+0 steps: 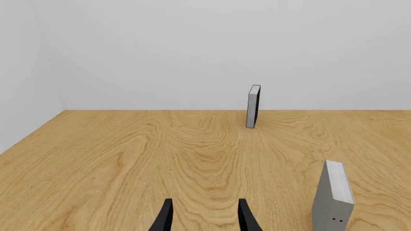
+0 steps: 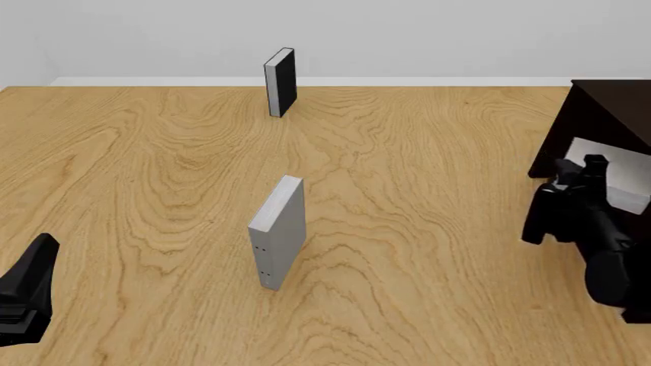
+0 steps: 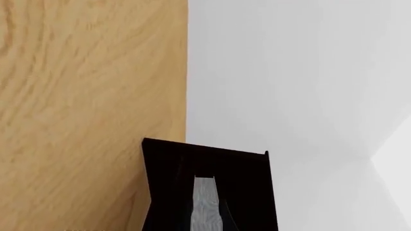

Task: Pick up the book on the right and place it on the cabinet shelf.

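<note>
The book (image 2: 614, 174) shows as a pale grey-white slab inside the opening of the dark cabinet (image 2: 598, 122) at the right edge of the front view. It lies flat at the level of the cabinet shelf, which it mostly hides. My right gripper (image 2: 582, 174) reaches into that opening. In the right wrist view the book (image 3: 205, 204) is a narrow grey strip held tightly between the dark fingers, with the cabinet (image 3: 167, 163) around it. My left gripper (image 1: 205, 219) is open and empty, low at the near left (image 2: 29, 290).
A thicker grey book (image 2: 277, 232) stands upright mid-table, also seen close to the left gripper (image 1: 334, 197). A black-covered book (image 2: 280, 82) stands upright near the far edge (image 1: 253, 107). The wooden tabletop (image 2: 428, 229) ends at a white wall.
</note>
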